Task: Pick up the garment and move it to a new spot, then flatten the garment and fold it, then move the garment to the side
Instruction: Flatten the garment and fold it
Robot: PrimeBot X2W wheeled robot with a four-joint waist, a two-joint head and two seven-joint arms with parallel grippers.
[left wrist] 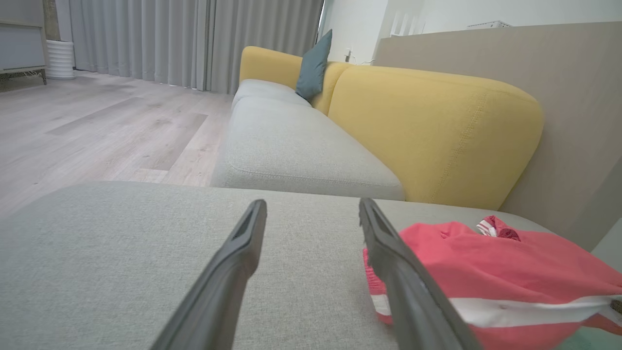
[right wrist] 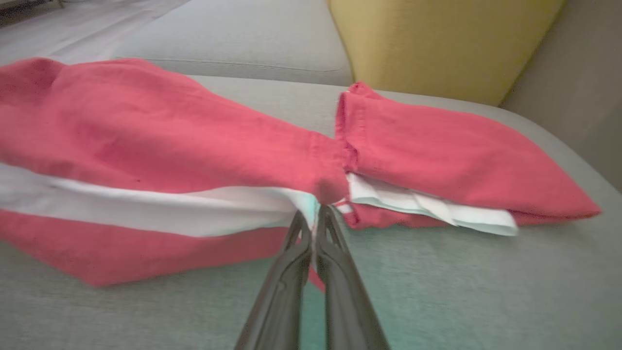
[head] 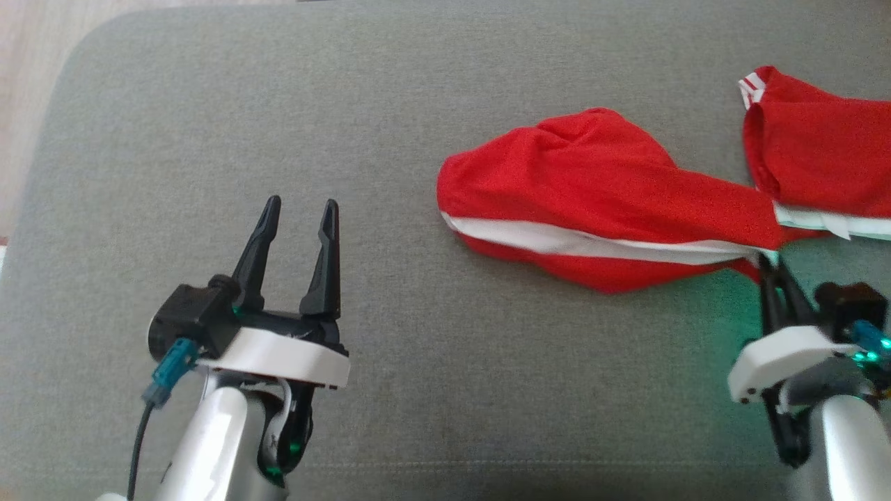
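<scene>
Loosely bunched, the red garment (head: 598, 188) lies on the right half of the grey cushion (head: 209, 104), with a white stripe (head: 557, 240) running along its near side. Toward the right it narrows to its end, which meets a separate, folded red garment that runs off the head view's right edge. At that narrow point the right gripper (head: 766, 261) has its two dark fingers (right wrist: 335, 272) pressed together on the garment's near edge, pinching cloth between the tips where white stripe meets red. A green glow tints the cushion just below the pinch. The left gripper (head: 303, 205) is well apart from the garment, to its left, above bare grey fabric, with its fingers spread wide. Beyond the cushion, the left wrist view shows a yellow sofa back (left wrist: 437, 131), a teal pillow (left wrist: 313, 65), a pale wood floor (left wrist: 97, 131) and grey curtains (left wrist: 170, 39).
</scene>
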